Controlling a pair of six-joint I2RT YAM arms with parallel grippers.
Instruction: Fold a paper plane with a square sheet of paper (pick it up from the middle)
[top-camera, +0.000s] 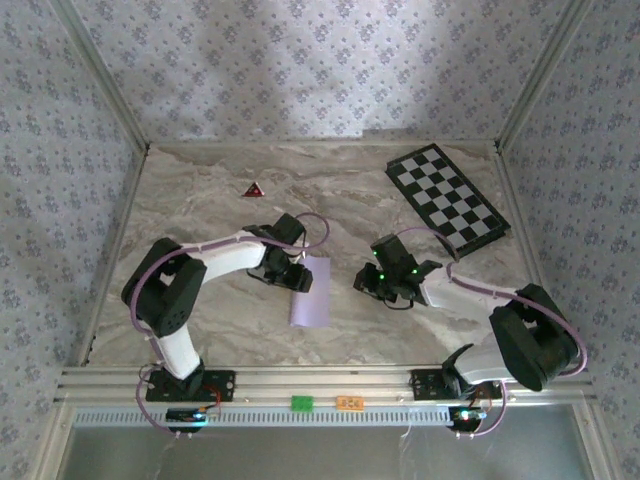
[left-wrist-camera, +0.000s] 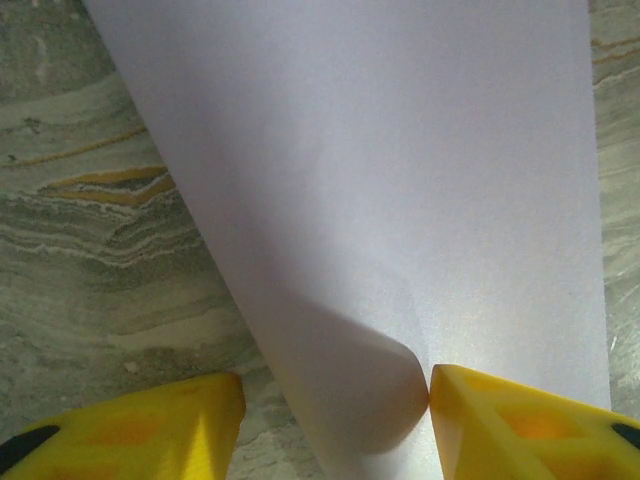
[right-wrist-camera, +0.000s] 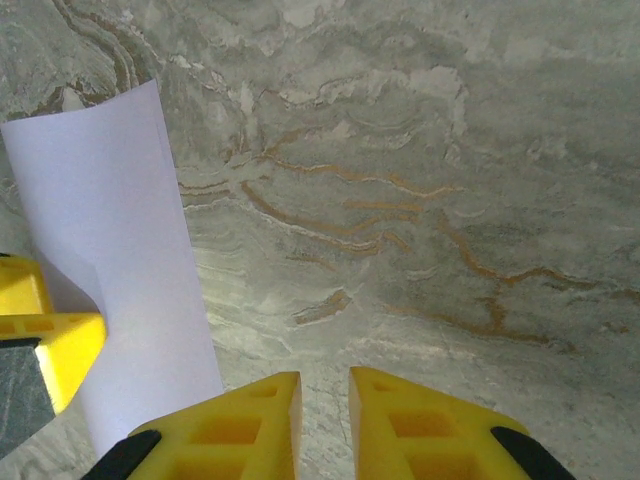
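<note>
Top cam sat high up behind the arm bases (top-camera: 185, 385), looking down over the whole marble table (top-camera: 200, 190). Both wrist cams hovered super close to that tabletop, tilted down at it. All three caught the lilac sheet (top-camera: 310, 292), lower centre from above.

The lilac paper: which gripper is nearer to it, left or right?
Left. The left gripper has the curled end of the paper between its fingers; the right gripper hangs over bare table to the right of it, apart.
</note>
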